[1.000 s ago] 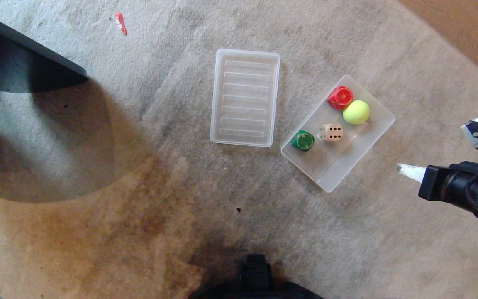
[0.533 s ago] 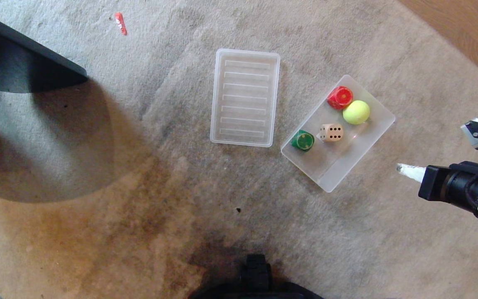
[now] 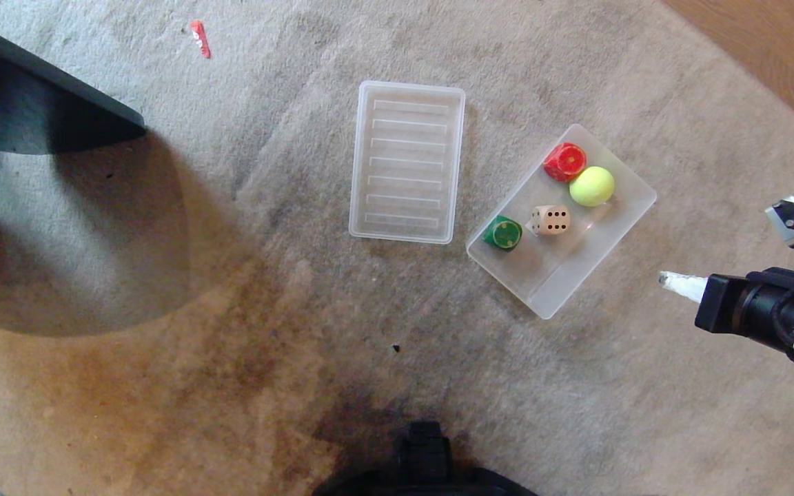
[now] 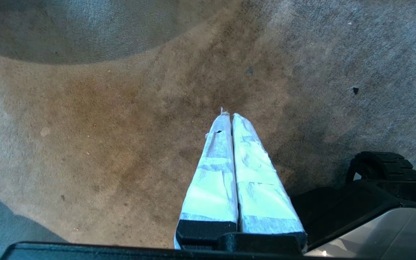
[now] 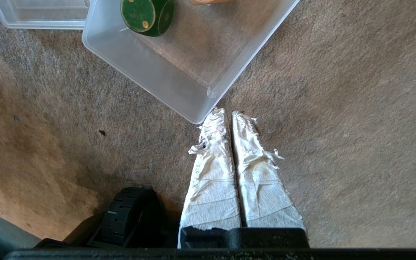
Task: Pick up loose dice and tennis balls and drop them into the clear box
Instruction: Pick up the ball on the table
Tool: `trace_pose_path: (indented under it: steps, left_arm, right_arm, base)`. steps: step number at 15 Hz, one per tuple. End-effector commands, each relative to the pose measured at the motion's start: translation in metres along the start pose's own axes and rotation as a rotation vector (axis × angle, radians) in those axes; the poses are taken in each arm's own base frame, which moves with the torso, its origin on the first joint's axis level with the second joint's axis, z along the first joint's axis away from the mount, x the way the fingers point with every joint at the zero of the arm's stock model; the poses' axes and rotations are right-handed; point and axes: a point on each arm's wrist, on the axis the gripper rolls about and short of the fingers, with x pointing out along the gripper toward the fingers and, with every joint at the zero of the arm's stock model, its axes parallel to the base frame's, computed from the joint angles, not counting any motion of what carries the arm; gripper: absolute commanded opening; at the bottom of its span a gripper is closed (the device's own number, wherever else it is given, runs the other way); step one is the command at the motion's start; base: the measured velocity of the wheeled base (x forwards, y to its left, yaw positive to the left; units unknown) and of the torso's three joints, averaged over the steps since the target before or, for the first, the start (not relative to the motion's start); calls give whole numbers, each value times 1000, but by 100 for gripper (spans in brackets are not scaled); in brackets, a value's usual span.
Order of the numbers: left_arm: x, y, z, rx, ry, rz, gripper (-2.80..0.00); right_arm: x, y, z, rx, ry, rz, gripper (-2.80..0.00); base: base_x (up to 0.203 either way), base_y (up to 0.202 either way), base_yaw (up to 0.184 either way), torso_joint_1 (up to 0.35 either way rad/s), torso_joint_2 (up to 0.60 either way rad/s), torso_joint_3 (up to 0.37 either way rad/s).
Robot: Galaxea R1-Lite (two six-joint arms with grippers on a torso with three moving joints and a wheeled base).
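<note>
Carpet w/ clear box (image 3: 621, 219) right of centre already holding red, green & beige dice (image 3: 551, 220) & tennis ball (image 3: 591, 186); right gripper (image 3: 664, 279), clenched & empty, lower right, should open before any next pick; left gripper (image 4: 228, 117) clenched, idle.

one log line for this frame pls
right gripper: shut, empty, beside clear box | left gripper: shut, over carpet | in box: red, green & beige dice, tennis ball
</note>
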Motion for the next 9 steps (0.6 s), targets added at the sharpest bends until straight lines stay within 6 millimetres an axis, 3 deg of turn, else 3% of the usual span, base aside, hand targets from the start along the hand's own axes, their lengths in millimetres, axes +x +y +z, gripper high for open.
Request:
trace_pose_path:
  steps: [1,9]
  left_arm:
    - [0,0,0,0,0,0,-280]
    - [0,0,0,0,0,0,-280]
  right_arm:
    - [-204,-6,-170,-196,-49,-249,-280]
    - [-204,-6,-170,-197,-48,-247,-280]
  base:
    - [0,0,0,0,0,0]
    - [0,0,0,0,0,0]
